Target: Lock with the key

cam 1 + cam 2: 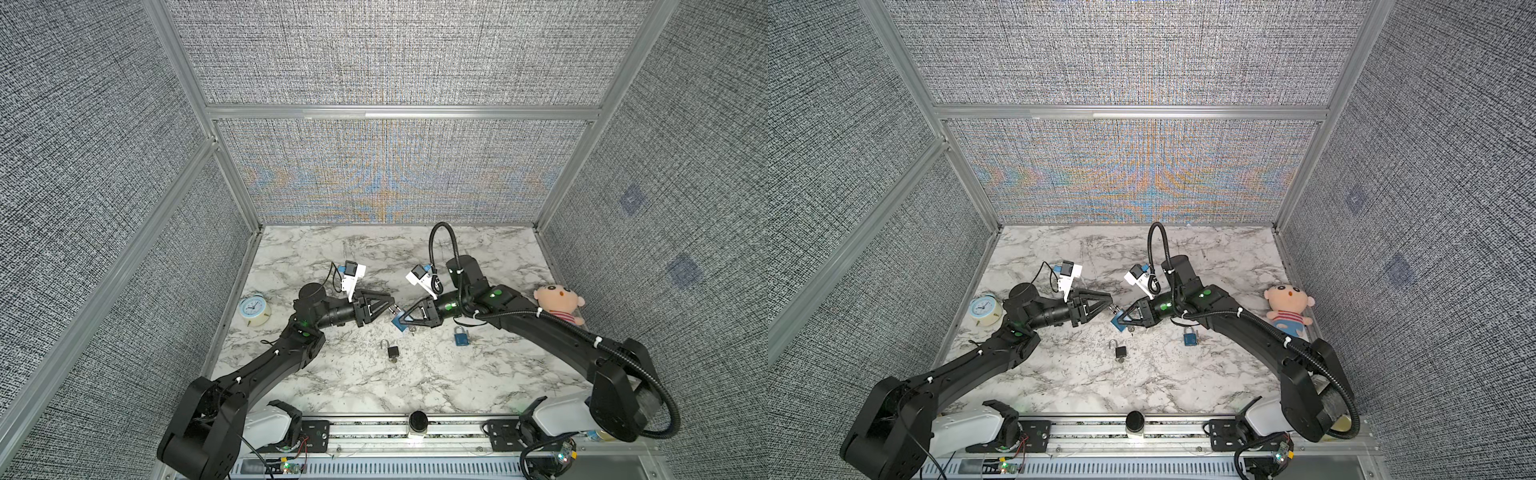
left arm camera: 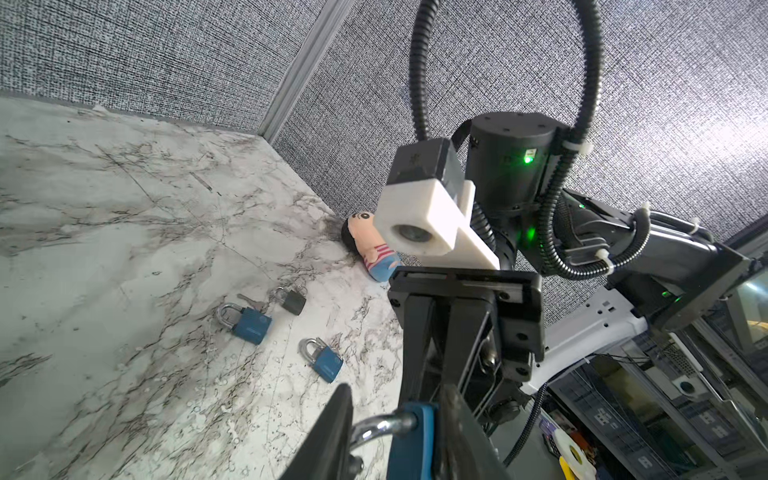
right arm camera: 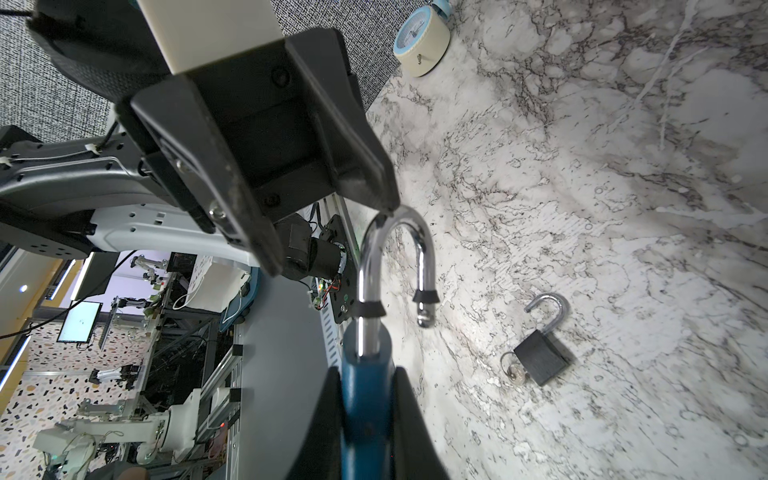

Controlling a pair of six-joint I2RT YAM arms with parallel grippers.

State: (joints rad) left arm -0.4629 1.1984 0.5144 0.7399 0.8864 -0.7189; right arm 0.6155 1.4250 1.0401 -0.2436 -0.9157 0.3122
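Right wrist view: the right tool [image 3: 365,384] is clenched on the body of a blue metal padlock [image 3: 363,424], held above the marble-patterned worktop [image 3: 582,166] with its chrome shackle [image 3: 424,257] sprung open. The left tool [image 3: 328,237] has its fingers apart, one fingertip [image 3: 376,187] touching the shackle's bend; whether it grips cannot be told. In a top view, a small silver key [image 1: 411,330] apparently hangs under the padlock.
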